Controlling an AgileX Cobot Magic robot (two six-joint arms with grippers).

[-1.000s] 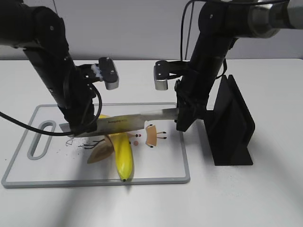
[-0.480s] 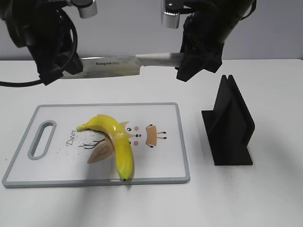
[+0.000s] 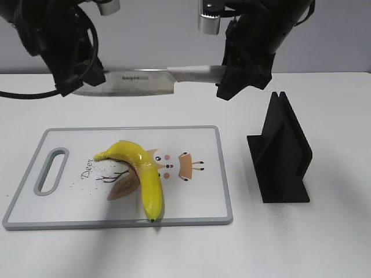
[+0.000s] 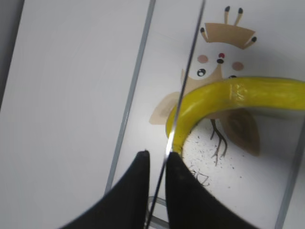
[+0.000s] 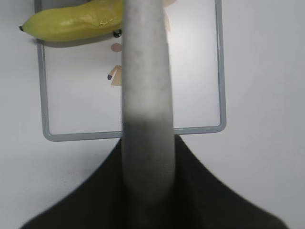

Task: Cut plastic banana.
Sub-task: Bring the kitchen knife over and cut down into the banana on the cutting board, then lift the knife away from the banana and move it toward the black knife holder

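Note:
A yellow plastic banana lies curved on the white cutting board, in one piece as far as I can see. A long knife hangs level, well above the board. My right gripper is shut on its grey handle. My left gripper is opening around the blade near its tip; the thin blade edge runs between its fingers. The banana also shows below the blade in the left wrist view and in the right wrist view.
A black knife stand stands on the table to the right of the board. The board has a handle slot at its left end and a printed deer picture. The board's grey rim shows in the right wrist view.
A moment ago the knife lay low across the banana on the board. Both grippers have since lifted it high above the board, and it has held nearly still for the last half second.

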